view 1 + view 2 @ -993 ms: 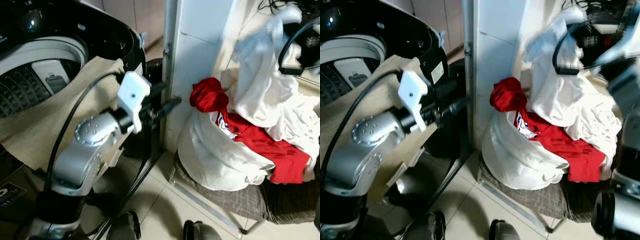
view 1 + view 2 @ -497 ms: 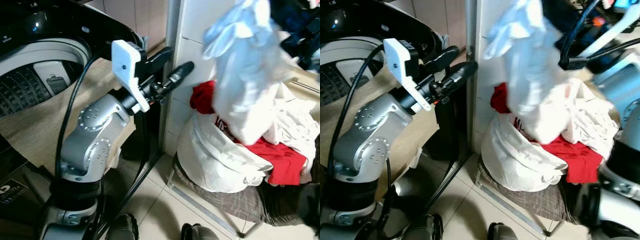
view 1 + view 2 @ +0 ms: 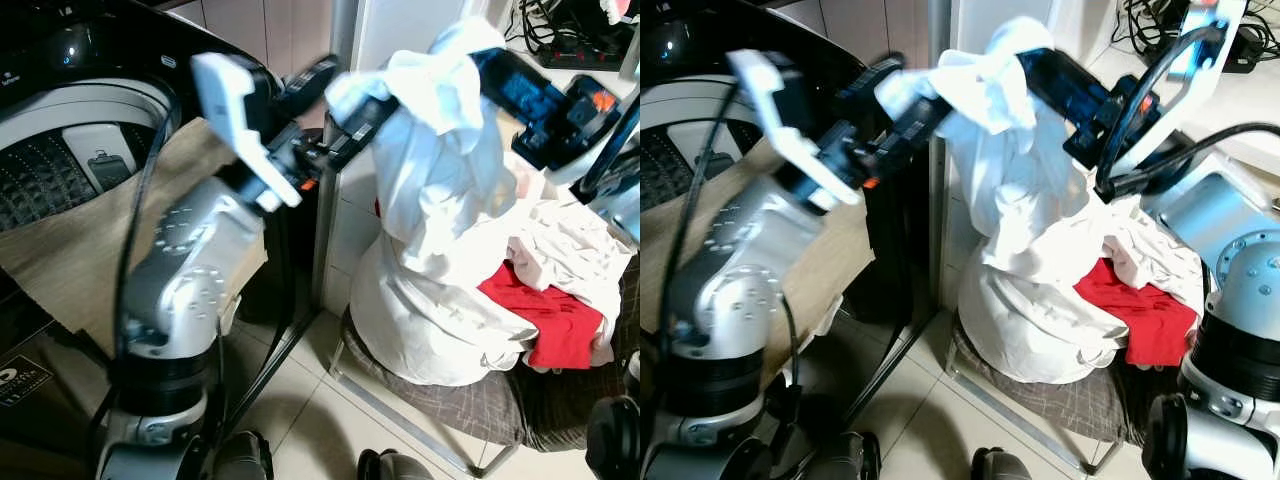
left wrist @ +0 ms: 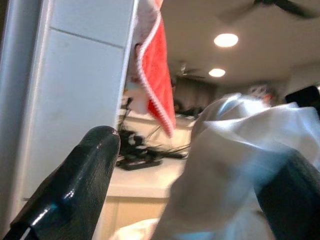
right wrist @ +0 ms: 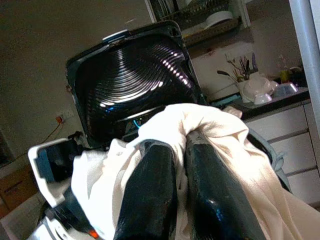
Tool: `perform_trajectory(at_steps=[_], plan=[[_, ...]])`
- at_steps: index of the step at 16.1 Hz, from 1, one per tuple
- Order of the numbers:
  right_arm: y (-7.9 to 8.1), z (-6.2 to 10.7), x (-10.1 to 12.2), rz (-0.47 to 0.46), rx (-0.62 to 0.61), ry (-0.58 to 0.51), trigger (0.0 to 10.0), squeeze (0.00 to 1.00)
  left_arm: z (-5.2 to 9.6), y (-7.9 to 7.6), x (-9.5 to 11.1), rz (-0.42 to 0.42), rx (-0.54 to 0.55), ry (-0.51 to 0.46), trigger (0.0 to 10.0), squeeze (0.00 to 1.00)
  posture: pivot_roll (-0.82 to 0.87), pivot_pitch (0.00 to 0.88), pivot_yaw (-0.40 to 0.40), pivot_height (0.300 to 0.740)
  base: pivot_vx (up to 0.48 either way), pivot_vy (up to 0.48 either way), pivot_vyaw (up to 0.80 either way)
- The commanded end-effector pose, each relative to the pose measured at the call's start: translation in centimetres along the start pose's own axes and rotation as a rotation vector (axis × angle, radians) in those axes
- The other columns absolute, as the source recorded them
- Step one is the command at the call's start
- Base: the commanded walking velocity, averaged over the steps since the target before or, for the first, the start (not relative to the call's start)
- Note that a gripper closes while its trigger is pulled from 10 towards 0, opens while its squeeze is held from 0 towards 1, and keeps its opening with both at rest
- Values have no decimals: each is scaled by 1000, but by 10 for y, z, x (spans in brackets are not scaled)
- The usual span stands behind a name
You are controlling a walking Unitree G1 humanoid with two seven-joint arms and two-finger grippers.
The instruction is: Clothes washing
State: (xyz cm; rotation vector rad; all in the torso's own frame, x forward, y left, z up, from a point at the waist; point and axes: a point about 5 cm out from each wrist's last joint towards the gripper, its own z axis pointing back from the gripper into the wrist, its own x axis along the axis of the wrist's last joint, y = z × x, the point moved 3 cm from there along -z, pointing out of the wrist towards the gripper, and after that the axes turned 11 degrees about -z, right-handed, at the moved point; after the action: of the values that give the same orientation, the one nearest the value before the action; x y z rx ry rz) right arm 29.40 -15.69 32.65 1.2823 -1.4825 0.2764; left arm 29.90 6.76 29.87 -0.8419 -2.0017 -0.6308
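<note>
- Right gripper [image 3: 1045, 75] has its two black fingers pinched tight on a bunched fold of the white garment [image 3: 1015, 190], holding it up above the laundry pile [image 3: 470, 320] on the chair [image 3: 450, 395].
- Left gripper [image 3: 345, 115] is raised to the same bunch, fingers spread with cloth between them; you cannot yet call that a firm hold.
- Expect the garment to be light, limp and a little slippery. It hangs in long folds whose lower end touches the pile, so it may drag the red garment [image 3: 540, 310] along.
- Take hold at a thick gathered part near the top, not at a single thin edge.
- Both arms are lifted high and reach towards each other, right arm bent over the pile.
- Washing machine [image 3: 70, 150] stands open on your left, with a beige cloth [image 3: 100, 240] draped over its rim.
</note>
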Motion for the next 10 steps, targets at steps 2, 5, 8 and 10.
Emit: perform_trajectory(at_steps=[2,5,8,10], plan=[[0,5,-4,20,-7,34,0,0,6,-4,3,93,-37,-18,10000,1000,-50,67,-36,740,0,0,0],[0,7,-13,30,-3,76,0,0,7,21,-1,240,114,-42,10000,1000,-52,62,-31,740,0,0,0],[4,7,-18,25,16,90,0,0,3,25,-3,263,129,-41,10000,1000,-56,62,-27,740,0,0,0],[3,8,-19,26,15,93,0,0,-1,31,4,312,153,-87,10000,1000,-55,62,-29,740,0,0,0]])
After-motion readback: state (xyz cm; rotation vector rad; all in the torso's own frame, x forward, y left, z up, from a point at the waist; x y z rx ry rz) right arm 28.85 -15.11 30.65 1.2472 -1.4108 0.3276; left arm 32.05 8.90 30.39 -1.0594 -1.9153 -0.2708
